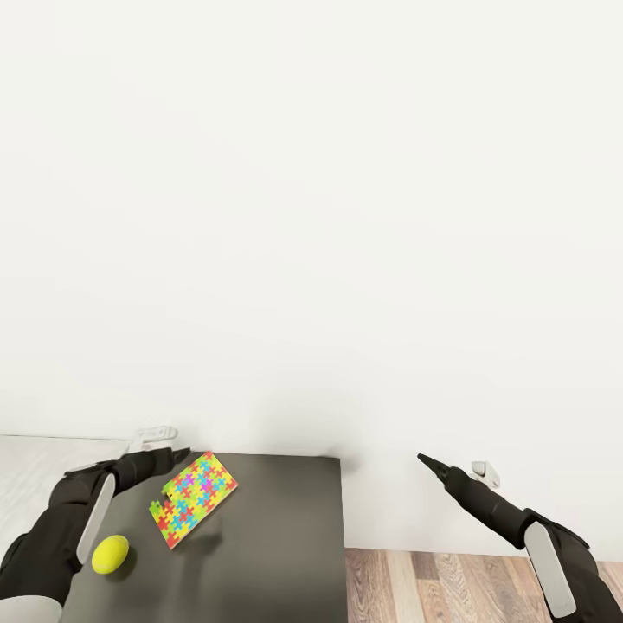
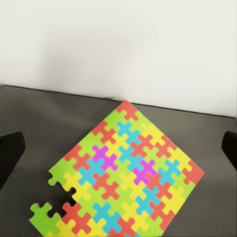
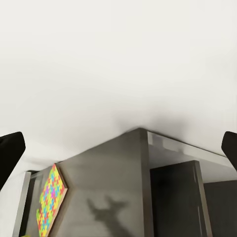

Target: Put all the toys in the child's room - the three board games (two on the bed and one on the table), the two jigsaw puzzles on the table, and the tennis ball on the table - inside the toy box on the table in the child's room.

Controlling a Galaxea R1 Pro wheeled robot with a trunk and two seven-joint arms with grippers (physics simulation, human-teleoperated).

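My left claw [image 2: 118, 153] hangs spread above the multicoloured square jigsaw puzzle sheet [image 2: 121, 173], its corner cut off; right claw [image 3: 118, 148] spread beside the dark grey table [image 1: 277, 536], white wall [image 1: 311, 216] behind.

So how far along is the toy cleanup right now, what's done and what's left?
Nothing looks put away yet. One jigsaw puzzle and the tennis ball lie loose on the dark table section. In hand: the left gripper hovers open by the puzzle, aimed at it in the left wrist view, holding nothing. The right gripper hangs empty beyond the table edge. Both items need boxing; the toy box and other toys can't be judged here.
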